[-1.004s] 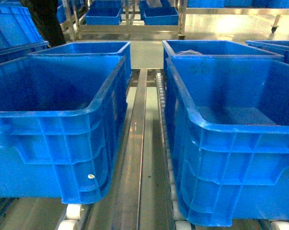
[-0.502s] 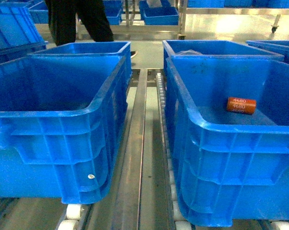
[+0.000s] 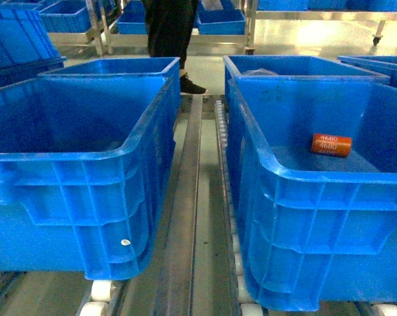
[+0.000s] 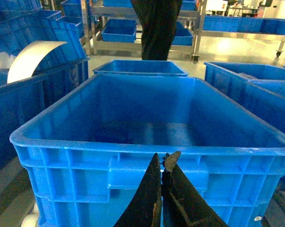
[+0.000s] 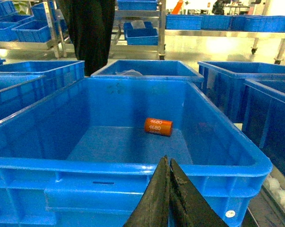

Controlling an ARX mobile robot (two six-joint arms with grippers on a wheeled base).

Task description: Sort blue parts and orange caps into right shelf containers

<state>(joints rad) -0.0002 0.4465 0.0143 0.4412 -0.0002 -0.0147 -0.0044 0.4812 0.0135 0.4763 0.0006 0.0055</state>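
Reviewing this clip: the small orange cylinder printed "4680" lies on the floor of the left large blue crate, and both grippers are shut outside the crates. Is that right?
Not quite. The small orange cylinder printed "4680" lies in the right large blue plastic crate, not the left; the head view shows it, and the right wrist view confirms it. The left large blue crate shows no cap. Both the left gripper and right gripper are shut, outside the crates.

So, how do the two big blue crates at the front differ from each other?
The right crate holds one orange cap lying on its side on the floor; the left crate shows nothing inside. The left crate also has a small white sticker low on its front corner. Both are deep, blue and ribbed, side by side.
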